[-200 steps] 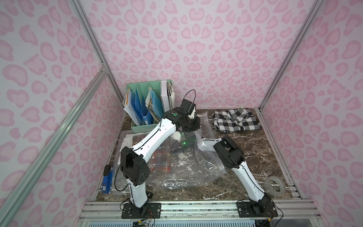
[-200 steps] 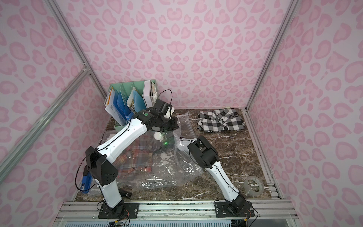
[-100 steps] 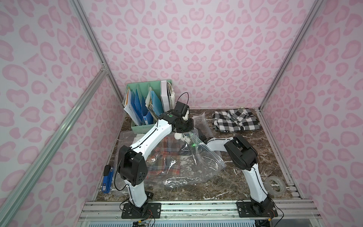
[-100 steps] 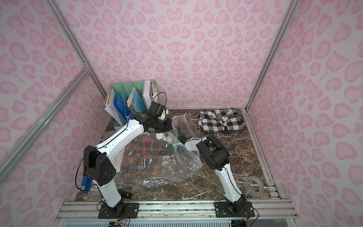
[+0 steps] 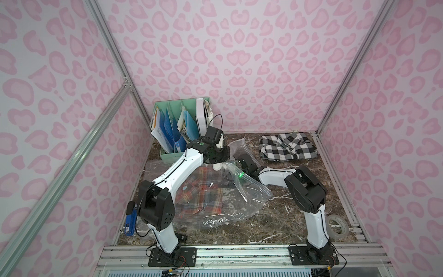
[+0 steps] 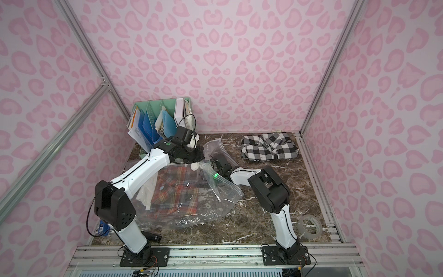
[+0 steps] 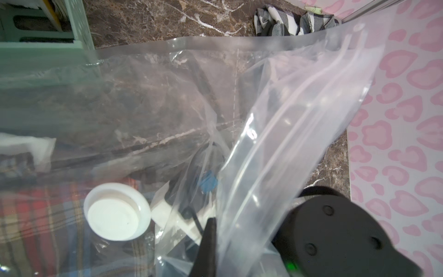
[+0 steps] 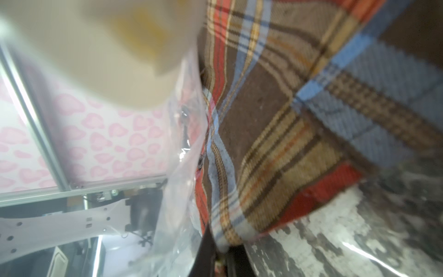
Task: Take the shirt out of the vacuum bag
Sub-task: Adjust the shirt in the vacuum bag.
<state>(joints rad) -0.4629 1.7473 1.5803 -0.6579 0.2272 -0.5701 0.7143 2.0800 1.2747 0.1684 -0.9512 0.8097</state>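
Editor: Grippers first. How does each one stand?

Stringer: Left gripper [image 7: 209, 230], fingers pressed together, pinches the clear film of the vacuum bag [image 5: 227, 208] close to its zip-seal strip [image 7: 299, 120]. It holds that edge up off the marble table [image 5: 275, 223]. The white valve disc [image 7: 117, 212] sits just beside the fingertips.

Editor: And the right?

Stringer: Right gripper [image 8: 211, 249] reaches in through the bag's raised mouth. Its jaws are closed on the hem of the plaid shirt [image 8: 275, 144], as far as the blurred wrist view shows. In both top views the arm's green light glows through the plastic.

Editor: Where is the shirt itself?

Stringer: Inside the bag. Its gripped edge is raised off the table; the rest lies under the crinkled film, between the two arms. Only the far end of the bag is lifted; the near end rests on the marble.

Editor: Anything else in shot?

Stringer: Checked cloth [image 5: 286, 146], black and white, lies crumpled in the far right corner, well apart from the bag. A green file organiser [image 5: 179, 124] stands at the far left, just behind the left wrist. A tape roll [image 5: 338, 225] lies near the right arm's base.
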